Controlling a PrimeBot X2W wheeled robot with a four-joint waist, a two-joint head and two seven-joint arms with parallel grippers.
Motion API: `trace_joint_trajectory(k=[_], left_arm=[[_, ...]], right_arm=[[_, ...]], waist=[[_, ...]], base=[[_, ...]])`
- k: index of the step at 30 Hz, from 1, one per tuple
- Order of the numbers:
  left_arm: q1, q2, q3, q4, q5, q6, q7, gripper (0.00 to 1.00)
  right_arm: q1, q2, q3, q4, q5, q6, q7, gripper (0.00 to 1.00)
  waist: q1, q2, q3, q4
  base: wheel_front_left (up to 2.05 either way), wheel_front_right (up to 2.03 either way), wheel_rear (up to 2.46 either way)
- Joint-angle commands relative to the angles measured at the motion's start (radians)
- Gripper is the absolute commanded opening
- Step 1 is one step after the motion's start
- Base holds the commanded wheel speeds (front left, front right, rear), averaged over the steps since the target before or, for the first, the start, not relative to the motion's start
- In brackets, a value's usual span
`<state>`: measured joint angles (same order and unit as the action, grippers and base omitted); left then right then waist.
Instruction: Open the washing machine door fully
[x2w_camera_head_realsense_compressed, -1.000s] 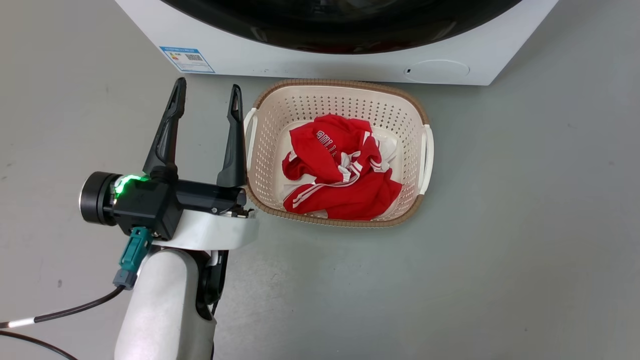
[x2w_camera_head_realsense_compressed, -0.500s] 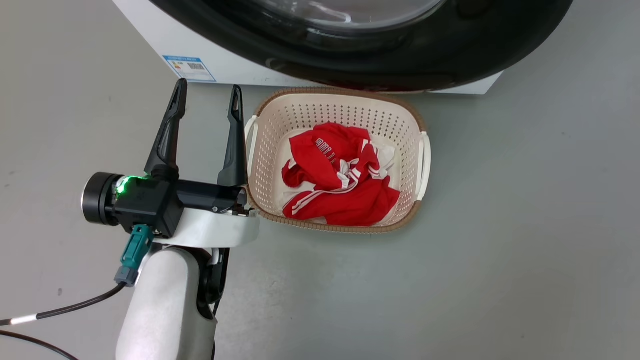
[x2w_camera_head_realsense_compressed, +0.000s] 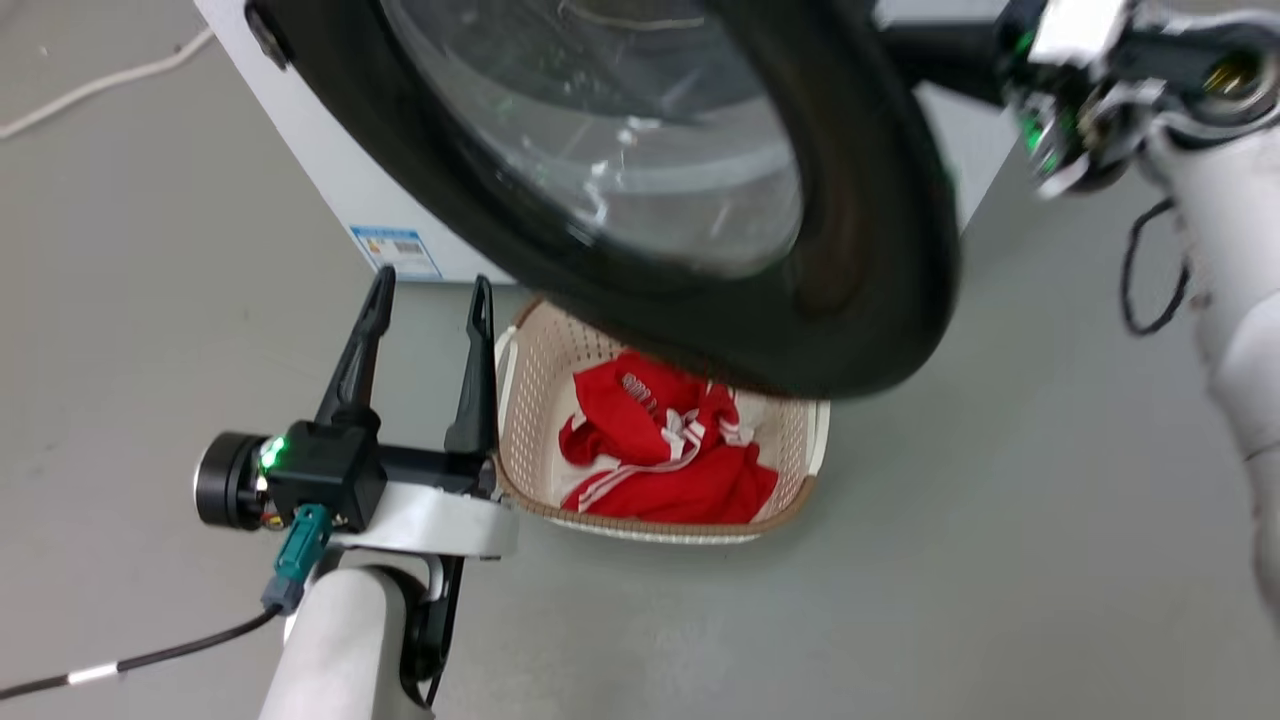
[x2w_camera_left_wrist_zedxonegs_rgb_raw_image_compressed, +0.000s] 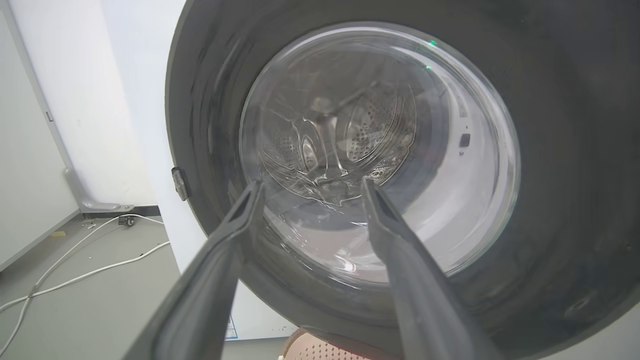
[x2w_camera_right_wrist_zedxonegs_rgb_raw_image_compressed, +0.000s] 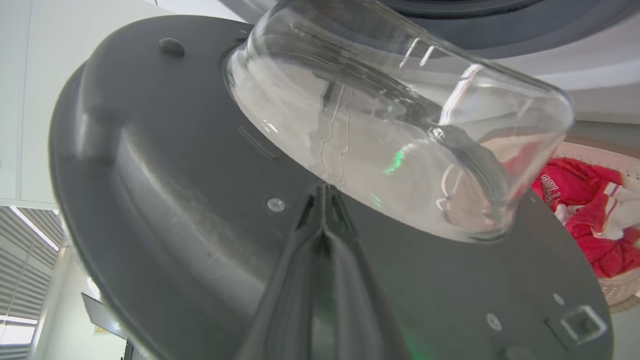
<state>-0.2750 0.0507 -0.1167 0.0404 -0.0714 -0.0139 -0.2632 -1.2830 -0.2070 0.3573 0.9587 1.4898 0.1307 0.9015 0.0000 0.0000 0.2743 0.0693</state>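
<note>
step: right gripper (x2w_camera_right_wrist_zedxonegs_rgb_raw_image_compressed: 324, 200), closed and empty, pressing inside of part-open door (x2w_camera_right_wrist_zedxonegs_rgb_raw_image_compressed: 150, 200)
left gripper (x2w_camera_head_realsense_compressed: 432, 300): idling, spread, empty
next: sweeping door wider

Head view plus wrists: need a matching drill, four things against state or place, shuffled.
Things:
1. door
2. basket
3. left gripper
4. right gripper

States or places:
A. fingers together, at the door's inner face
B. holds red clothing
C. stands open, hanging over the basket
D. fingers apart, just left of the basket

Pairs: 1-C, 2-B, 3-D, 4-A
</note>
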Motion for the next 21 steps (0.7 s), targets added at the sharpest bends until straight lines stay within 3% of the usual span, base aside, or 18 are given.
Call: trace_joint_trajectory(k=[1, 14, 21], left_arm=[[0.024, -0.001, 0.005, 0.006, 0.005, -0.004, -0.002, 1.00], [0.128, -0.001, 0.014, 0.015, 0.005, -0.003, -0.002, 1.00], [0.146, -0.001, 0.013, 0.020, -0.002, 0.004, -0.002, 1.00]], right_arm=[[0.044, 0.016, 0.007, -0.029, 0.010, 0.000, 0.014, 0.00], [0.302, 0.095, 0.038, -0.266, 0.063, 0.000, 0.084, 0.00], [0.422, 0.120, 0.027, -0.389, 0.083, 0.000, 0.024, 0.00]], waist=[[0.0000, 0.0000, -0.059, -0.005], [0.0000, 0.0000, -0.170, -0.003], [0.0000, 0.0000, -0.202, -0.004]], base=[[0.00, 0.00, 0.00], [0.00, 0.00, 0.00], [0.00, 0.00, 0.00]])
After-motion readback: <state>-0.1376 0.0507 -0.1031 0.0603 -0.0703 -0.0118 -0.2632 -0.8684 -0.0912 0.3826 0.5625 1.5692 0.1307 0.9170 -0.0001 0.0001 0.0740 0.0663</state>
